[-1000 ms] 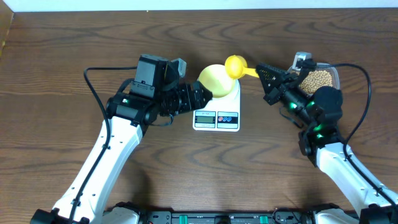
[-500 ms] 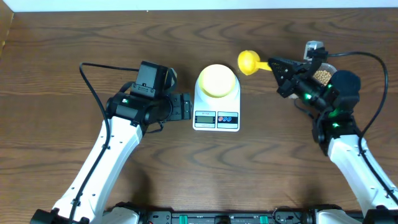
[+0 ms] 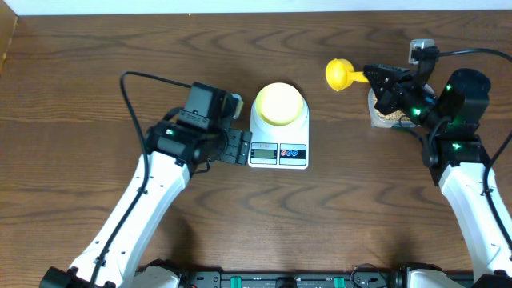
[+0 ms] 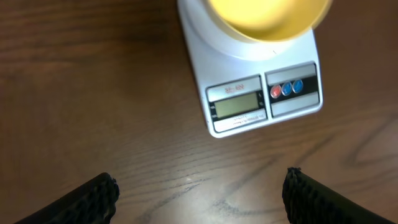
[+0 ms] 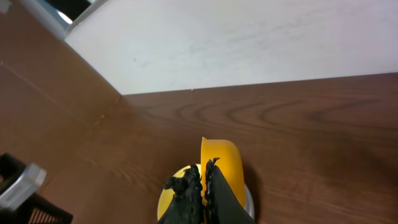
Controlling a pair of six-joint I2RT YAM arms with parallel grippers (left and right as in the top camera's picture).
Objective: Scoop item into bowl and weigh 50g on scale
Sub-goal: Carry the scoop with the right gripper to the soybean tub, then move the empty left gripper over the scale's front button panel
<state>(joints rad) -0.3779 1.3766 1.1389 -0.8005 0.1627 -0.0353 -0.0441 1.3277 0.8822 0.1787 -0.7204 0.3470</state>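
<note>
The jaws of the right gripper (image 5: 203,186) are pressed together on the handle of a yellow scoop (image 3: 342,74). The scoop is held up in the air, with its round cup pointing to the left in the overhead view. It is seen between the scale and a clear tub (image 3: 387,114). The tub is mostly hidden under the right arm. A few tan beans (image 3: 391,116) can be seen inside it, but most of the heap is covered.

The jaws of the left gripper (image 4: 199,193) are spread wide apart, and nothing is held between them. Only the two dark fingertips (image 4: 96,198) are seen at the bottom corners of the left wrist view. The gripper is placed just to the left of the scale, near its front corner, over the bare brown wooden surface (image 3: 96,64).

The white scale (image 3: 278,140) is set in the middle of the surface. Its grey screen and round buttons are on the front edge. The numbers on the screen are too small to be read. The pale-yellow bowl (image 3: 279,103) is set on top of the scale. No beans can be seen in the bowl from above. A black cable (image 3: 132,104) is looped beside the left arm.
</note>
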